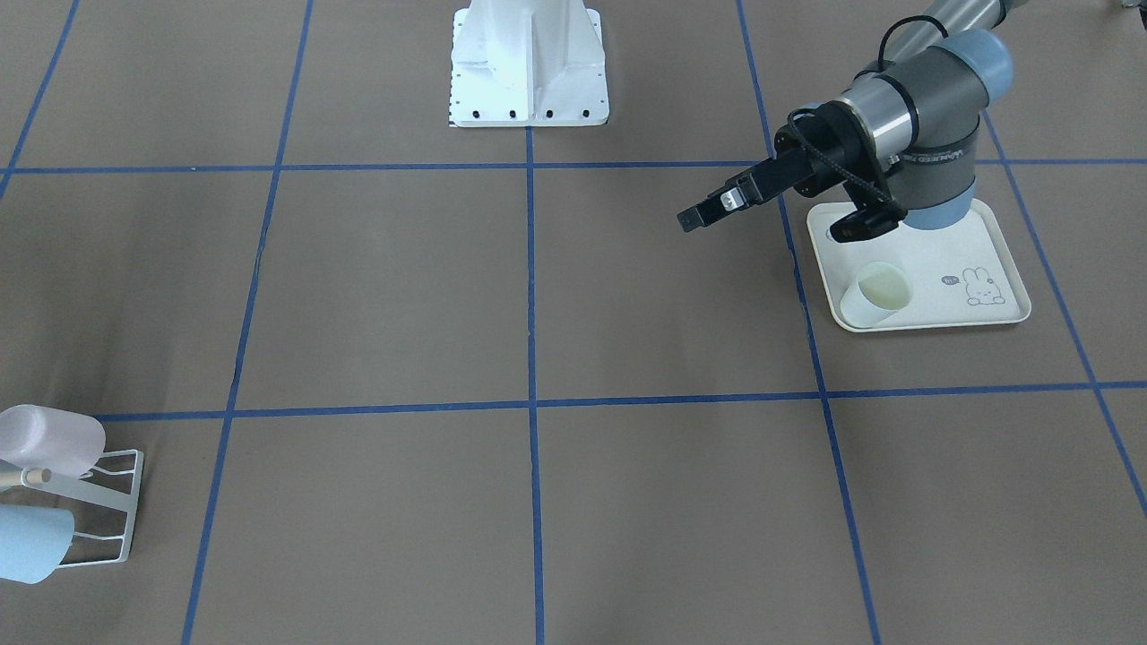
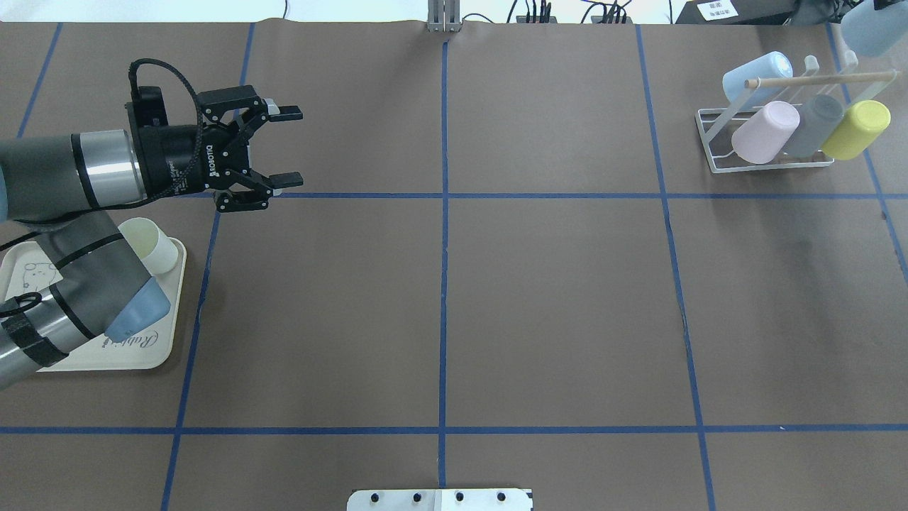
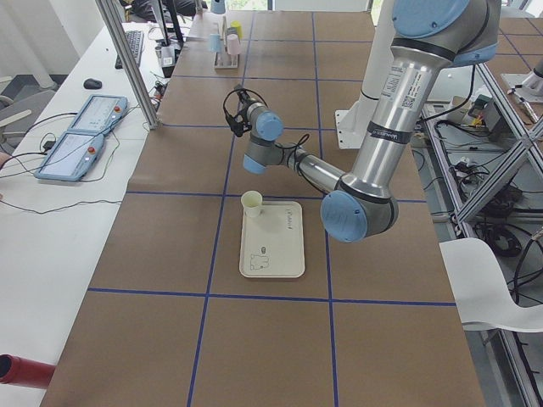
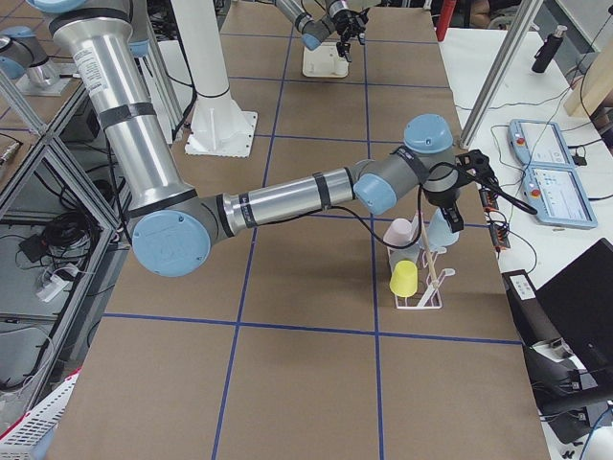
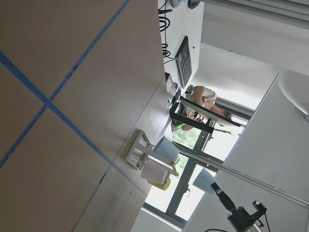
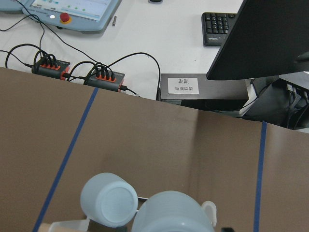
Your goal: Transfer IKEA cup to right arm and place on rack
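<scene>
Hovering above the table (image 2: 454, 298) near its left edge, the left gripper (image 2: 291, 144) points toward the middle with its jaws spread wide and nothing between them. Near it lies the cream tray (image 2: 71, 355), and at the tray's far right corner a cream cup (image 2: 152, 245) stands upright, apart from the claw.

The right arm (image 4: 287, 201) reaches to the table's far right corner, where the white wire rack (image 2: 706, 142) stands. The right gripper (image 4: 458, 201) hangs over the rack's right end with a light blue cup (image 2: 874, 32) right at it, above the wooden dowel (image 2: 816, 79). That claw is clamped on the cup.

The rack already bears a second light blue cup (image 2: 757, 74), a pink cup (image 2: 765, 131), a grey cup (image 2: 816, 124) and a yellow cup (image 2: 858, 129).

By my reading the hand-over is done, since the left claw is empty and the cup is at the right arm. What seems left is seating it on a peg, releasing it and drawing clear.
</scene>
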